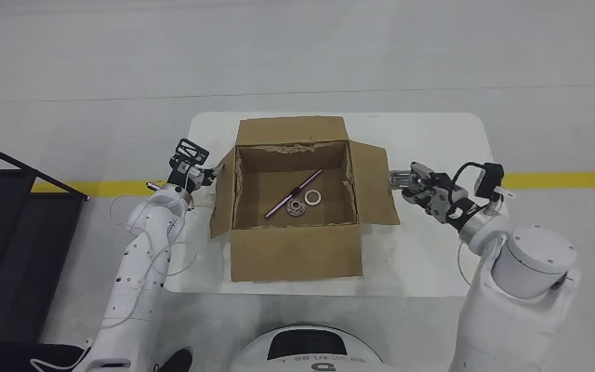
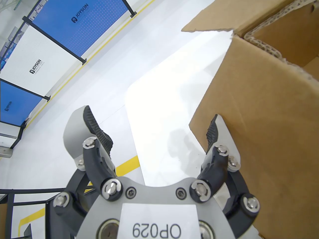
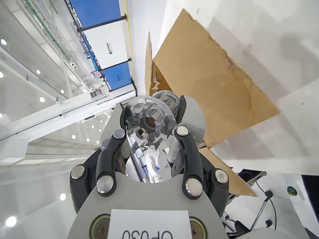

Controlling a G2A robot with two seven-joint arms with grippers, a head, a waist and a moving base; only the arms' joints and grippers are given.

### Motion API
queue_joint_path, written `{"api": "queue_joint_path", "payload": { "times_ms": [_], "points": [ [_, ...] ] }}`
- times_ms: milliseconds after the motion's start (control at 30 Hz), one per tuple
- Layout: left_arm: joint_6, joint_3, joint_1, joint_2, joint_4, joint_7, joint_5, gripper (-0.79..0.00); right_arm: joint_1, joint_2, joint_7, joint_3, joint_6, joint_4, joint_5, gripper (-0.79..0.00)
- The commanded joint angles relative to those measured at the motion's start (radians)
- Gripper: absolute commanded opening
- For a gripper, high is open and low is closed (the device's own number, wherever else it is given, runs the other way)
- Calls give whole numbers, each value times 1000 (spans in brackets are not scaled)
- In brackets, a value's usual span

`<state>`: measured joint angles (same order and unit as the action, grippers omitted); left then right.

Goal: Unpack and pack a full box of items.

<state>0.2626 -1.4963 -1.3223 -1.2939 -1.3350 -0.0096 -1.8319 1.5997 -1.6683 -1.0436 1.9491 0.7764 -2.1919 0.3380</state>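
An open cardboard box (image 1: 296, 251) stands in the middle of the white table (image 1: 428, 139), all its flaps folded outward. Inside lie a thin pink rod (image 1: 294, 192), a pale ring (image 1: 313, 196) and a small round dark part (image 1: 295, 206). My left gripper (image 1: 210, 171) (image 2: 150, 115) hangs open and empty beside the box's left flap (image 2: 261, 115). My right gripper (image 1: 402, 179) (image 3: 152, 105) is just outside the right flap (image 3: 209, 80), shut on a shiny grey metal gear-like part.
A black frame (image 1: 28, 232) stands on the floor left of the table. A yellow floor line (image 1: 558, 179) runs under the table. Bare tabletop shows on both sides of the box. Blue and white barrier panels (image 2: 79, 13) stand far off.
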Motion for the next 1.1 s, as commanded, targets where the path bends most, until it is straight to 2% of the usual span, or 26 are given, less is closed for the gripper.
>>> {"api": "queue_joint_path", "payload": {
  "times_ms": [0,267,333,433,533,633,733,900,1000,1067],
  "points": [
    [0,0,0,0,0,0,0,0,-1,0,1,1,1,1,4,-785],
    [0,0,0,0,0,0,0,0,-1,0,1,1,1,1,4,-785],
    [0,0,0,0,0,0,0,0,5,0,48,-2,-5,8,3,-785],
    [0,0,0,0,0,0,0,0,12,7,4,-121,-65,0,16,-785],
    [0,0,0,0,0,0,0,0,-19,17,9,-287,-72,-16,138,-785],
    [0,0,0,0,0,0,0,0,-66,22,66,-467,-26,10,302,-785],
    [0,0,0,0,0,0,0,0,-133,23,108,-626,41,103,439,-785],
    [0,0,0,0,0,0,0,0,-264,11,199,-828,199,358,624,-785],
    [0,0,0,0,0,0,0,0,-334,-3,259,-899,236,496,705,-785],
    [0,0,0,0,0,0,0,0,-355,-19,287,-904,236,546,725,-785]
  ]
}}
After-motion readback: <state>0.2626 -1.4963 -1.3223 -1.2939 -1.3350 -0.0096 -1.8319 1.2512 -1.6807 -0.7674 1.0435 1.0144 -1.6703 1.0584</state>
